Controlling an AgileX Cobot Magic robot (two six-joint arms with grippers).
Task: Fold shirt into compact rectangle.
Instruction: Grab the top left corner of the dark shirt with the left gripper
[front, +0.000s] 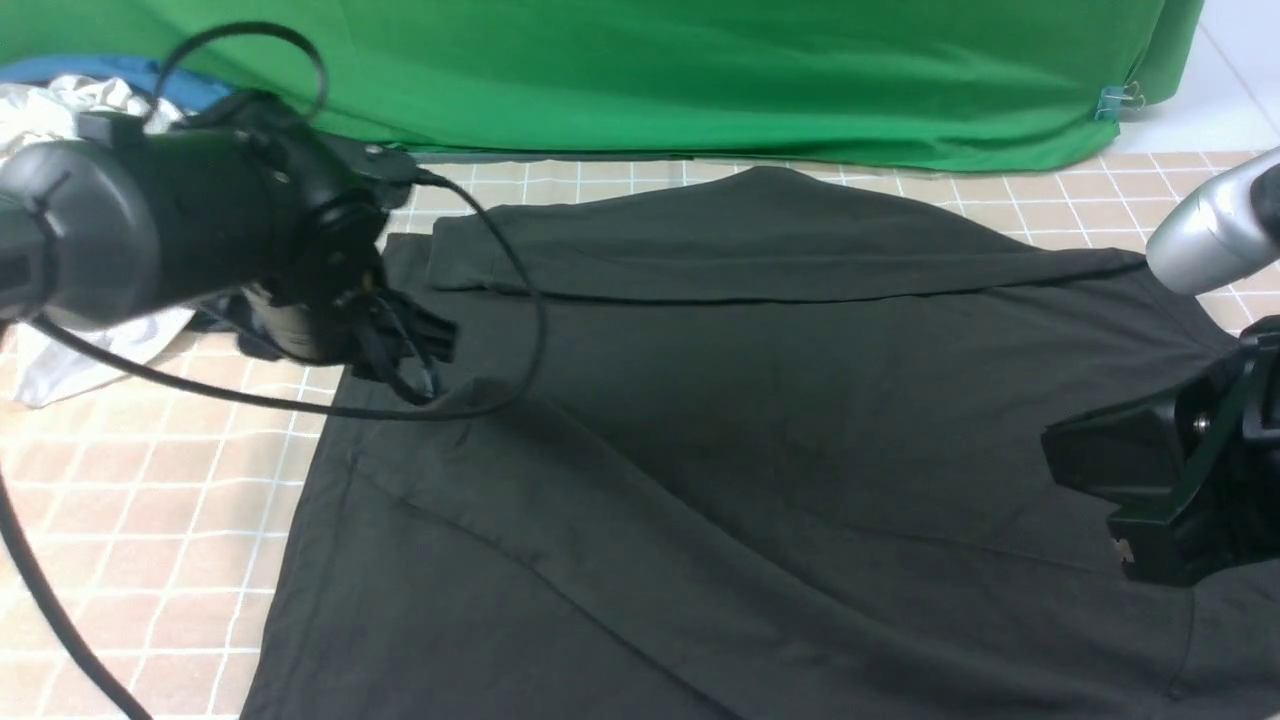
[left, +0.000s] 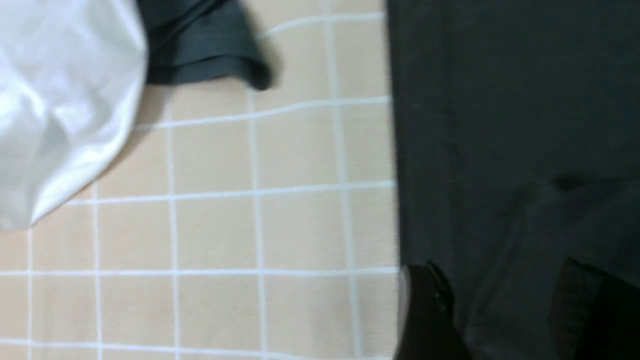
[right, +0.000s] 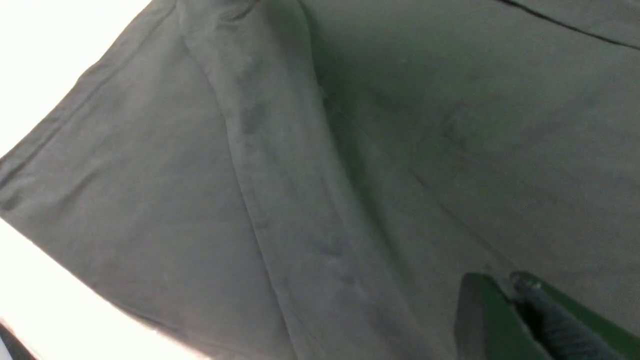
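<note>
Shirt: black shirt (front: 760, 420) lies spread on the tiled table (front: 150, 480) and fills most of it; its near part runs out of the front view
Fold so far: a far band is turned over toward the robot, and its crease runs left to right
Left gripper: left gripper (front: 425, 345) hangs low over the shirt's left edge, near the far left corner; in the wrist view its fingers (left: 425, 310) stand apart with flat cloth between them, gripping nothing
Right gripper: right gripper (front: 1065, 450) is over the shirt's right side, jaws together; no cloth seen pinched or lifted
Key relation: the left edge runs near to far right under the left gripper, so this arm is the nearer one to that side; the shirt's body lies to its right, toward the middle
Next move, my guess: close on the left edge and carry it right, across the body, to narrow the shirt
Progress: early, judging by one fold only
Risk: white garment (left: 65, 100) and grey garment (left: 205, 45) lie near the left edge but apart from it; a wide swing could catch them
</note>
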